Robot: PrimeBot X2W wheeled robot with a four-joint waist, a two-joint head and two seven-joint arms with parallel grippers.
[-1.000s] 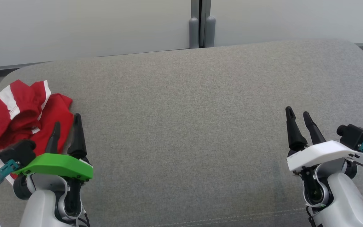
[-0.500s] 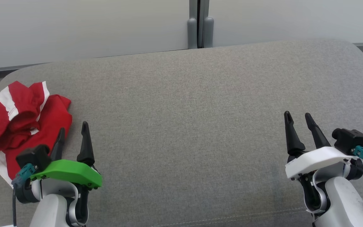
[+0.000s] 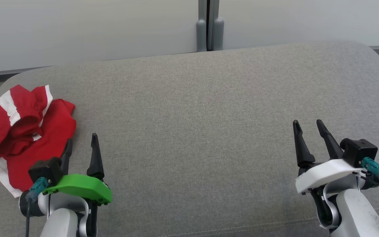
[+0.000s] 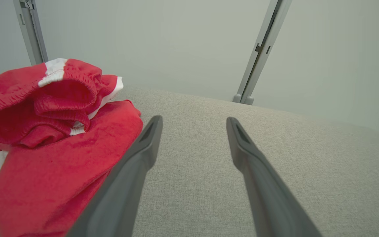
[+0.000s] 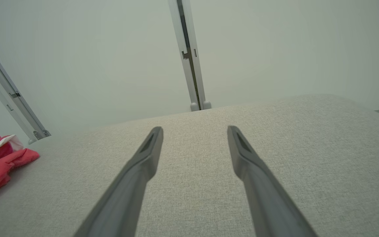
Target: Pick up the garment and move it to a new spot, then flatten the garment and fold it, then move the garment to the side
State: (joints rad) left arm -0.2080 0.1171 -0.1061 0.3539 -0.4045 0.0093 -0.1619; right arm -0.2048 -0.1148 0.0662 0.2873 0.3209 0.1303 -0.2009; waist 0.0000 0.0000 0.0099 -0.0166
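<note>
left gripper point(image 3: 81, 139) released and empty, has backed off toward 5 o'clock. the red-and-white garment point(image 3: 28, 131) is unmoved, crumpled at its 10 o'clock on the grey cushion's point(image 3: 192, 115) left end. right gripper point(image 3: 307, 122) released too, shifted slightly. pickup looks not started.

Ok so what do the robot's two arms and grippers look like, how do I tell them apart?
Both have two long, tapered black fingers and pale grey forearms. The left gripper carries a green cover; the right gripper has a white cover. Each wrist has a black camera block with a teal plug and a dark cable.
</note>
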